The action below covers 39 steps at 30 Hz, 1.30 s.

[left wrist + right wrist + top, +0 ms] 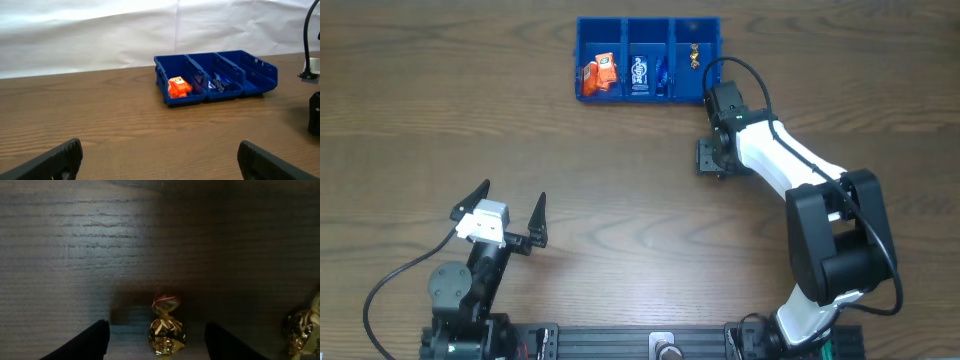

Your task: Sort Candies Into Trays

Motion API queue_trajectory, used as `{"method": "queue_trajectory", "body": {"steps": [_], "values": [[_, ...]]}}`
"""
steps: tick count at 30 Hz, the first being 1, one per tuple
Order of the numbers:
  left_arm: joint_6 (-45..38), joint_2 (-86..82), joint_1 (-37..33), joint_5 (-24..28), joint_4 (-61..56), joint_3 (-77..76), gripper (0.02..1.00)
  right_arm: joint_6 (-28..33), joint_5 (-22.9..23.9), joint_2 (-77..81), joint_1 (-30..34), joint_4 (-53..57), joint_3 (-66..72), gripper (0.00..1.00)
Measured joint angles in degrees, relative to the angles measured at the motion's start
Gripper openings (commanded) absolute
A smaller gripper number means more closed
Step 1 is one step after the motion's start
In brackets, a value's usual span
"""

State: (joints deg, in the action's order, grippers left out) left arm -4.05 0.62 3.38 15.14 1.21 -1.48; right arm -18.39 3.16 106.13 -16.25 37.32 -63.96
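Tray [649, 20]: blue, three compartments, at the far side of the table [620, 220].
Left compartment: orange candies [601, 72].
Middle compartment: blue candies [640, 72].
Right compartment: binned gold candy [694, 55].
Right gripper [712, 157]: low over the table, near the tray's right end, on the side toward the arm bases; jaws spread.
Gold candy [167, 334]: lies on the table between the right gripper's fingers [85, 342], touching neither; its twisted end points away from the wrist.
Second gold candy [300, 327]: on the table, outside one finger.
Left gripper [513, 205]: close to its own base, well apart from the tray; jaws spread wide, holding nothing.
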Motion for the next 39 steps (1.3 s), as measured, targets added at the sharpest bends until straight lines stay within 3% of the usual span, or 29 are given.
{"method": "queue_trajectory", "body": {"steps": [14,19,34,39], "values": [[0.00,0.00,-0.02,0.00,0.00,0.00,0.998,0.66,-0.17,0.02,0.00,-0.09,0.00,0.439],[0.00,0.00,-0.02,0.00,0.00,0.00,0.998,0.72,0.15,1.09,0.00,-0.31,0.00,0.268],[0.00,0.00,-0.02,0.00,0.00,0.00,0.998,0.85,0.24,0.50,-0.02,0.42,-0.59,0.200],[0.00,0.00,-0.02,-0.02,0.00,0.00,0.998,0.85,0.55,-5.01,-0.02,0.63,-7.89,0.209]]}}
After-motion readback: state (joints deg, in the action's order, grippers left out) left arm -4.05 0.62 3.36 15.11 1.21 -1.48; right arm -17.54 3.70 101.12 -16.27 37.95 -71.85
